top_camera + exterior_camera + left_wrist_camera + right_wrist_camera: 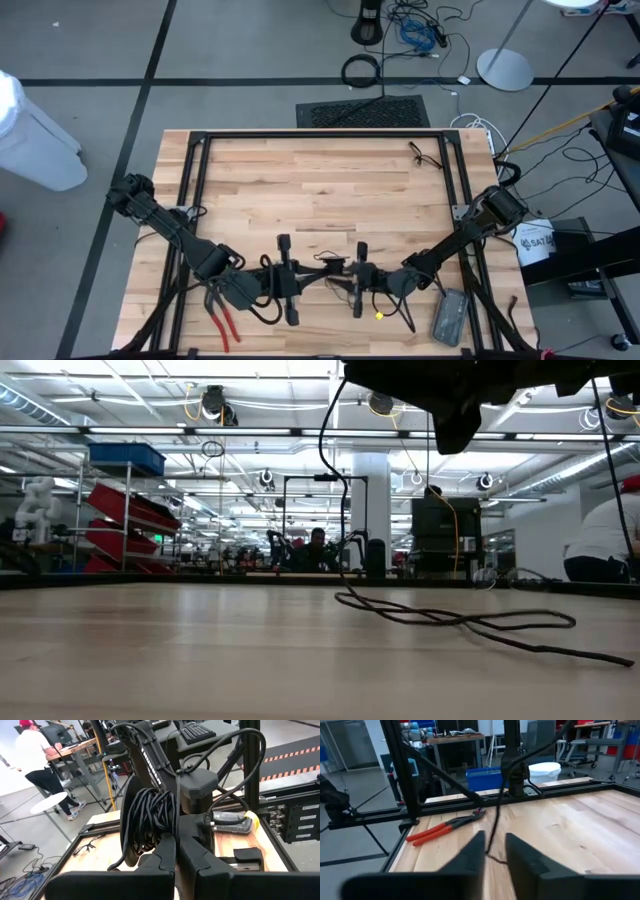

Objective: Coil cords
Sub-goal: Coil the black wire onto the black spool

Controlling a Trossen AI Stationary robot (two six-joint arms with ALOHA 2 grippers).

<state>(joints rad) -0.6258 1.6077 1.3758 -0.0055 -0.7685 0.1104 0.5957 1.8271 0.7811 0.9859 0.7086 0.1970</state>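
The black cord is partly wound into a coil (pixel 150 820) of several turns that stands right in front of my left gripper (pixel 176 852), which is shut near the table's front edge (pixel 308 276). From there one strand (pixel 327 480) hangs down to the table, and the rest lies in loose loops (pixel 470 618), ending in a free end (pixel 615 657). My right gripper (pixel 495 851) faces the left one (pixel 346 280), held level and open. The hanging strand (pixel 492 832) passes between its fingers; I cannot tell if it touches them. My left gripper is shut on the cord at the coil's lower side (pixel 162 842), and the fingers come at it about level from the table's left. The coil stands upright beyond the fingertips, clear of the table. How many turns lie between the fingers is hidden by the fingers.
Red-handled pliers (pixel 222 318) lie near the front left. A grey device (pixel 450 316) lies at the front right, and a small yellow piece (pixel 380 315) is on my right arm's cable. Glasses (pixel 425 153) lie at the far right. A black frame (pixel 320 135) borders the table. A person (pixel 37 760) stands beyond.
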